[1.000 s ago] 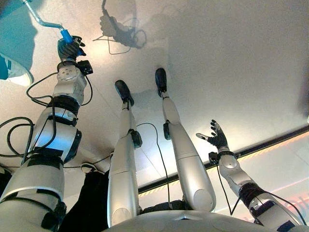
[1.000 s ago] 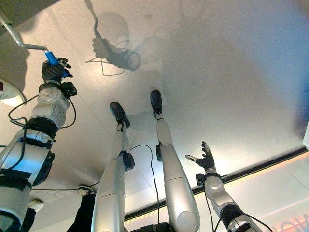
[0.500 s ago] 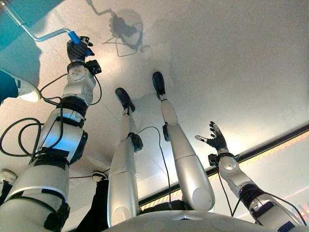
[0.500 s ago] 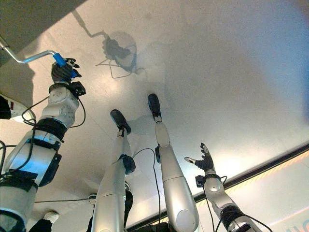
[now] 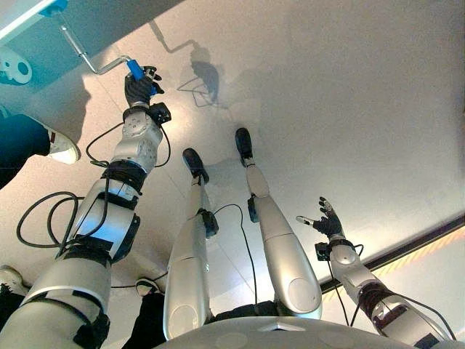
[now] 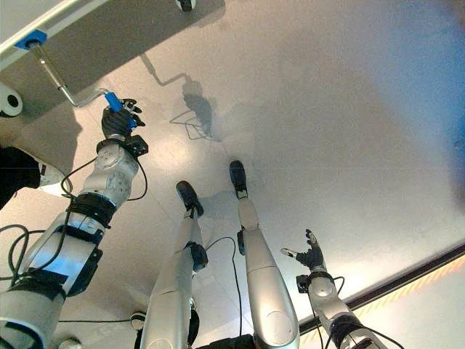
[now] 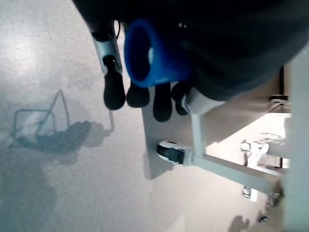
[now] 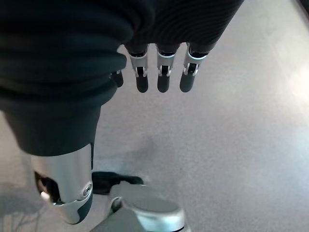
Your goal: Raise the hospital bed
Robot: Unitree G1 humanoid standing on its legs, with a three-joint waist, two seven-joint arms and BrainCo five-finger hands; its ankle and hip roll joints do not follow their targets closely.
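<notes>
Left hand (image 5: pixel 138 89) round blue-gripped crank (image 5: pixel 134 69)

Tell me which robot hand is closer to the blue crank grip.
Left. The left hand is curled around the blue crank grip; the right hand hangs open above the floor, far off.

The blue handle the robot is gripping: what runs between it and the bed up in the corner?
A bent silver crank rod links the blue handle, held in the left hand, to a blue fitting on the bed frame, seen in the right eye view.
</notes>
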